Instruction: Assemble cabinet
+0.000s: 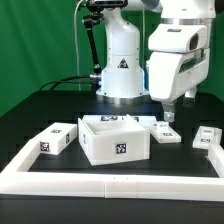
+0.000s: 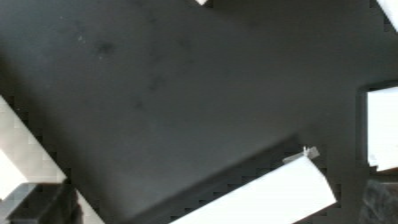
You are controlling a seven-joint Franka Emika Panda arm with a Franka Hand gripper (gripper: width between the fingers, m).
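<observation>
The cabinet's hollow white box shell (image 1: 115, 140) stands in the middle of the black table with a tag on its front. Smaller white tagged blocks lie around it: one at the exterior view's left (image 1: 55, 140), one just right of the shell (image 1: 163, 131) and one at the far right (image 1: 207, 136). My gripper (image 1: 168, 114) hangs just above the block right of the shell. In the wrist view the gripper (image 2: 205, 215) has its dark fingers (image 2: 36, 205) wide apart and empty. A white block (image 2: 294, 190) shows low between them.
The marker board (image 1: 120, 118) lies flat behind the shell. The long low white border rail (image 1: 110, 182) runs along the front and up both sides. The arm's white base (image 1: 122, 70) stands at the back. A white edge (image 2: 381, 120) shows in the wrist view.
</observation>
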